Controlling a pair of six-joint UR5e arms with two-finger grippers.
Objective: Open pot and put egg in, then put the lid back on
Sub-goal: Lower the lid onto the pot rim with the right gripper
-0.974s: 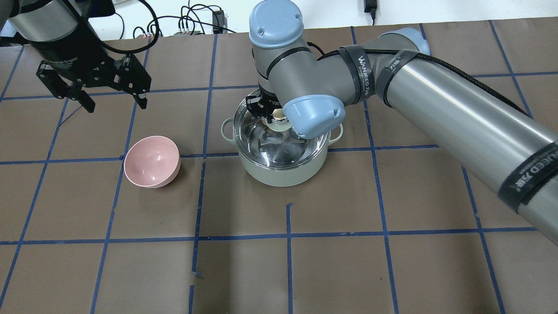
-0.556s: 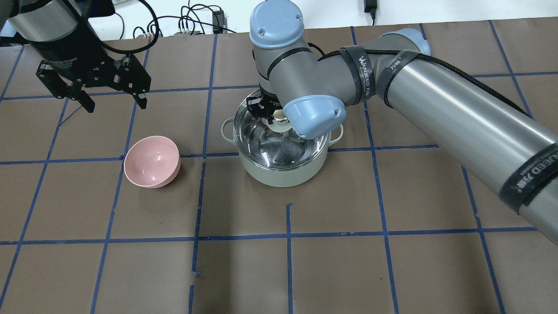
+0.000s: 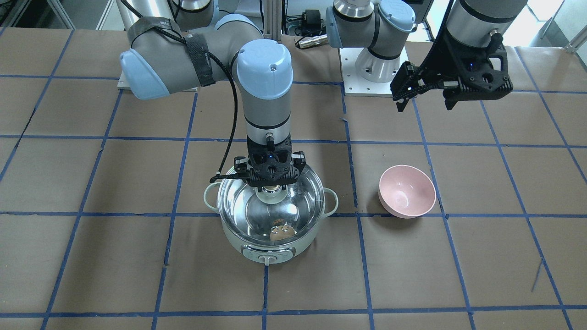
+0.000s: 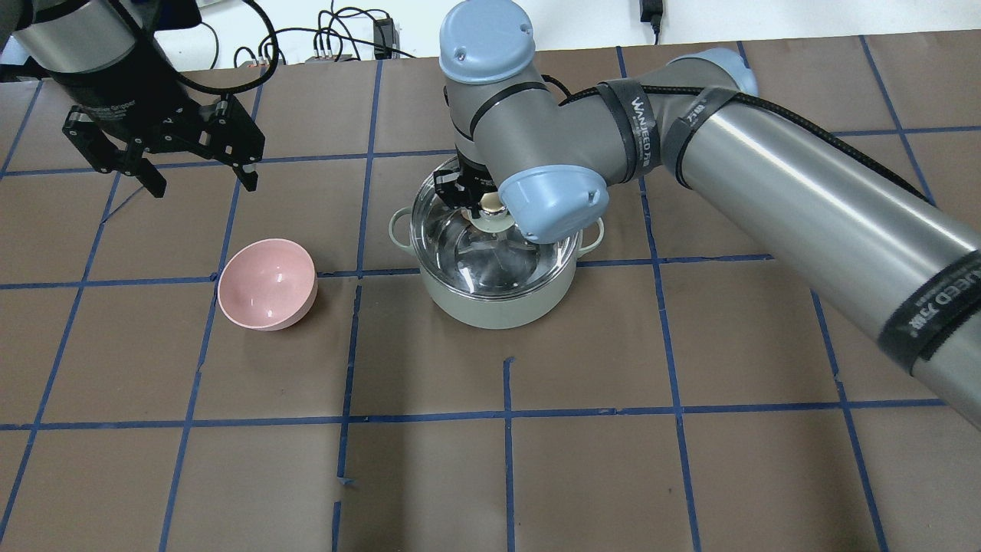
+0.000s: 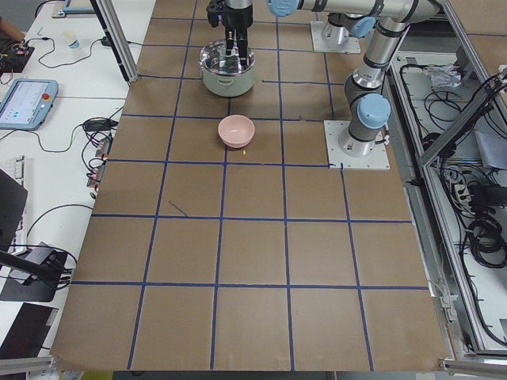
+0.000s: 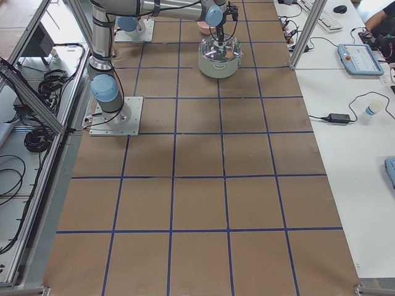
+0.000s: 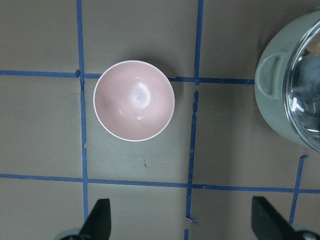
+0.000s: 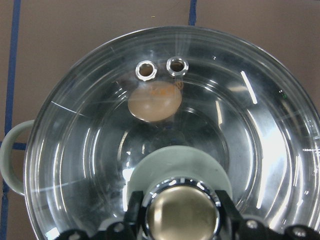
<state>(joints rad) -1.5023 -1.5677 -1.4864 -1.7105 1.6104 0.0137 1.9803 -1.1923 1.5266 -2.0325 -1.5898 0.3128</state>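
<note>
The mint-green pot [image 3: 270,250] stands mid-table with the clear glass lid [image 3: 243,211] sitting on it. Through the glass the brown egg [image 3: 280,233] lies on the steel bottom; it also shows in the right wrist view [image 8: 154,102] below the two vent holes. My right gripper [image 3: 270,187] comes straight down and is shut on the lid's beige-gold knob [image 8: 182,215], a finger on each side. My left gripper [image 4: 205,185] is open and empty, held high over the table's far left, away from the pot [image 4: 490,310].
An empty pink bowl [image 4: 267,284] sits on the table left of the pot; it also shows in the left wrist view [image 7: 134,100]. Brown paper with a blue tape grid covers the table. The right arm's wrist reaches over the pot.
Almost nothing differs. The right gripper stays on the lid knob over the pot. The left gripper has shifted only very slightly.
</note>
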